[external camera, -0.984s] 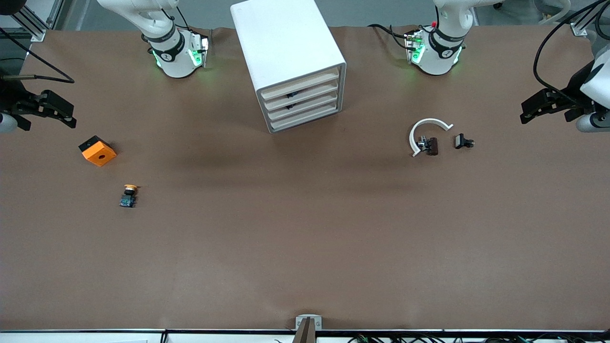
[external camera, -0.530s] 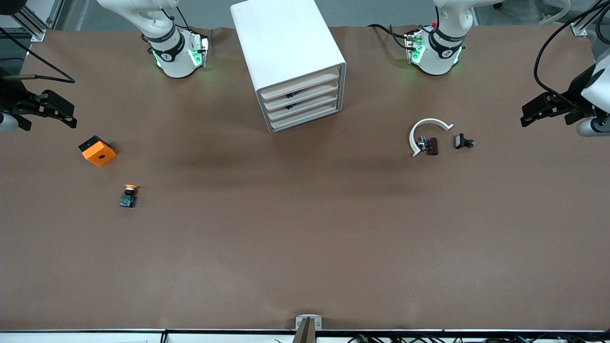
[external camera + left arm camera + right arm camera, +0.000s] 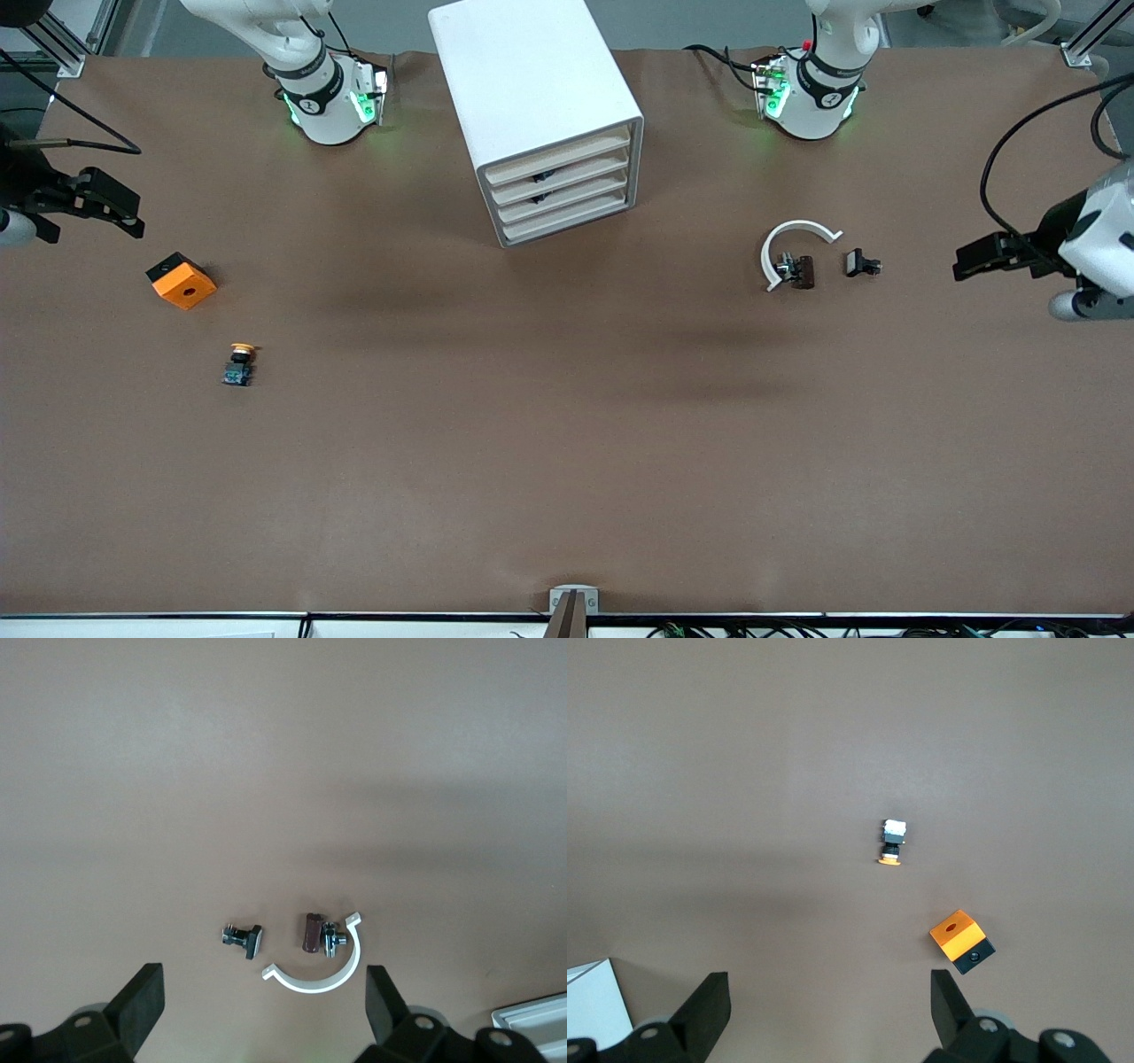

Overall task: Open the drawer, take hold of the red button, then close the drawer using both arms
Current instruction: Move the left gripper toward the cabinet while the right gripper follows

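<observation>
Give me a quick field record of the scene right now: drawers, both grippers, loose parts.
drawer unit: white, four drawers, all shut
red button: not visible
left gripper: open, empty, above the table's left-arm end
right gripper: open, empty, above the right-arm end
orange cube: on table, hole up
yellow-capped button: nearer the front camera than the cube
white curved clip: beside two small dark parts

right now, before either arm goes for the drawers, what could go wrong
The drawer unit has four shut drawers stacked close, so a claw could hook the wrong one. The red button is not in sight, but a yellow-capped button lies on the table toward the right arm's end and might be grabbed by mistake. Both claws are open and far out: the left claw near the white clip, the right claw near the orange cube, so a low sweep inward could knock these.
</observation>
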Motion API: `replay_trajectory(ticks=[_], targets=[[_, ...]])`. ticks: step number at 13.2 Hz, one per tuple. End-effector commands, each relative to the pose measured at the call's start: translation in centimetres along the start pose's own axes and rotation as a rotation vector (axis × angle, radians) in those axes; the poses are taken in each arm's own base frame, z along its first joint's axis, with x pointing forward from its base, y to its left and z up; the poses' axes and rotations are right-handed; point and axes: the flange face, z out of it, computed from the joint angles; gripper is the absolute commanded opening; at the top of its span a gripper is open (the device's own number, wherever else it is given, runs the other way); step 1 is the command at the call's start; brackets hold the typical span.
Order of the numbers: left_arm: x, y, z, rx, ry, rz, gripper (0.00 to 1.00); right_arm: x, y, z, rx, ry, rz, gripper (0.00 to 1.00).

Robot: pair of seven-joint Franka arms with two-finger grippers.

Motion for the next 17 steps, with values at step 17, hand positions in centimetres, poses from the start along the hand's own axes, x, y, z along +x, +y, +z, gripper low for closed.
replay_trajectory(ticks=[17], targets=[[5.4,13.1,16.9,0.125,-0.227,-0.949,1.00,-0.1,-1.4,-0.6,0.009,0.004,-0.029,1.00]])
